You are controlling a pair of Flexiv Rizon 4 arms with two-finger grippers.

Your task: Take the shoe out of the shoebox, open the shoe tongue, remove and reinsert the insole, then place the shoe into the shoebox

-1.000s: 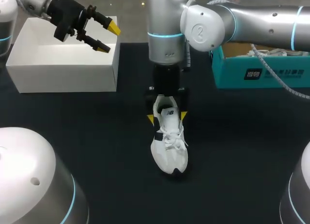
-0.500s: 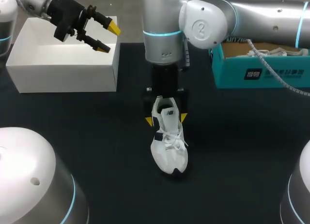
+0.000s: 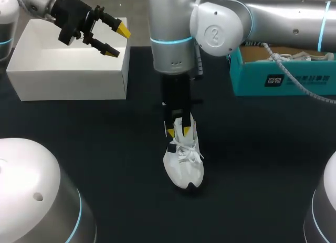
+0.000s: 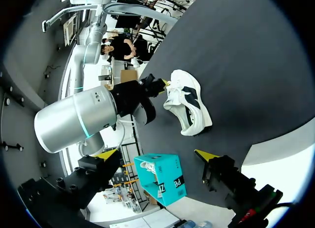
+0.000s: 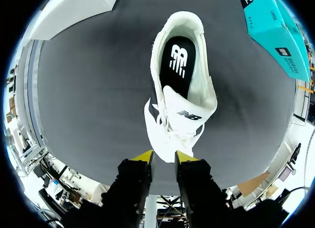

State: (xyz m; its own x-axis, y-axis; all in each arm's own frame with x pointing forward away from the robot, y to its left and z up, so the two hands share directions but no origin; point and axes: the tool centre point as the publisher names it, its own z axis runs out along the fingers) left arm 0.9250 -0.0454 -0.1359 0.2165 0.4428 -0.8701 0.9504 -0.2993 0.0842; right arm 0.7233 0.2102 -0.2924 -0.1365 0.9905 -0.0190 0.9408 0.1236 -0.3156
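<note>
A white shoe (image 3: 185, 161) with a black insole (image 5: 177, 65) stands on the black table, toe toward me. My right gripper (image 3: 176, 130) points straight down at its tongue (image 5: 189, 114). Its yellow tips stand close together, closing on the tongue between them. My left gripper (image 3: 117, 41) hangs open and empty above the open white box (image 3: 68, 70) at the back left. In the left wrist view the shoe (image 4: 189, 102) lies far ahead of the open left gripper (image 4: 153, 154), with the right gripper (image 4: 152, 85) at it.
A teal box (image 3: 278, 77) with paper in it stands at the back right, also seen as the teal box (image 4: 160, 181) and the teal box (image 5: 270, 26). Black table (image 3: 252, 159) lies bare around the shoe.
My right gripper's fingers, spread on either side of the shoe before, are now closing around its tongue, and the arm shifted slightly left. The left arm has stayed still.
</note>
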